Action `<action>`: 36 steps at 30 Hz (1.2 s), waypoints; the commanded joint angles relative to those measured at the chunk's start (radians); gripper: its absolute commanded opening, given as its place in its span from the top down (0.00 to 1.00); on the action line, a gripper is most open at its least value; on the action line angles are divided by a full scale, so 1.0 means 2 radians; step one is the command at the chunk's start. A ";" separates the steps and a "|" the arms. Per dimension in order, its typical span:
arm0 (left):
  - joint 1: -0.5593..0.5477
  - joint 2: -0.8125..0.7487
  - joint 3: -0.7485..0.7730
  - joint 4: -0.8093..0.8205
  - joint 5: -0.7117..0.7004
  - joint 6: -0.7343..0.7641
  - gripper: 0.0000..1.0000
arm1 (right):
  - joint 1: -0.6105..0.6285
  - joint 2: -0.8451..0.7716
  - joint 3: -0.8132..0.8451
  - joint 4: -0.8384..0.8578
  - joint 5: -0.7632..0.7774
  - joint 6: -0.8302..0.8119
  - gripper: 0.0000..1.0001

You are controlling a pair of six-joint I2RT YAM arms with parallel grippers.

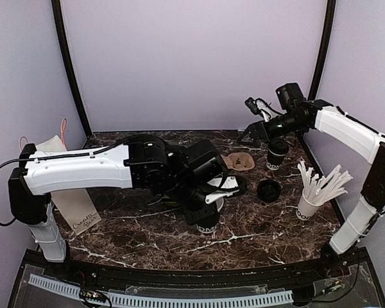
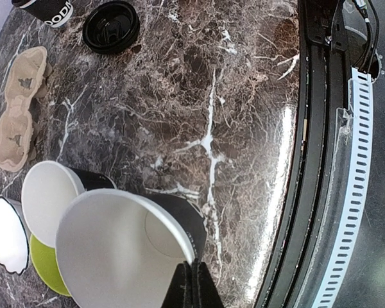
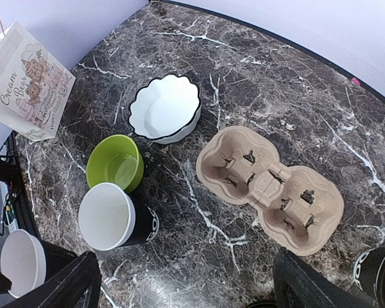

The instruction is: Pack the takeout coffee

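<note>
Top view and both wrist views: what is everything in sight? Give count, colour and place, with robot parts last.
takeout cup: 1, black, looks lidded, far right
held cup: 1, black, lidless, white inside, near centre
second lidless cup: 1, black, beside the held cup
loose lid: 1, black, right of centre
carrier: 1, tan, far centre
round bowl: 1, green, centre
scalloped bowl: 1, white, beside the green one
stick cup: 1, white, right edge
paper bag: 1, white, left edge
table: 1, dark marble
left tool: shut on held cup's rim
right tool: open, above the takeout cup
</note>
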 commanded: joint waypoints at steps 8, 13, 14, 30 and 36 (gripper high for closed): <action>-0.003 0.037 -0.031 0.075 -0.017 0.010 1.00 | 0.002 -0.009 -0.005 0.010 0.019 -0.010 0.06; -0.003 0.044 -0.044 0.088 -0.040 0.019 1.00 | 0.002 -0.008 -0.004 0.008 0.012 -0.013 0.06; -0.003 0.044 -0.044 0.090 -0.037 0.021 1.00 | 0.002 -0.008 -0.004 0.007 0.011 -0.014 0.06; 0.032 0.016 0.061 0.011 -0.077 -0.042 0.46 | 0.002 -0.018 0.007 -0.003 0.013 -0.022 0.06; 0.145 0.041 0.115 -0.055 -0.014 -0.190 0.51 | 0.002 -0.022 0.001 0.001 0.022 -0.026 0.06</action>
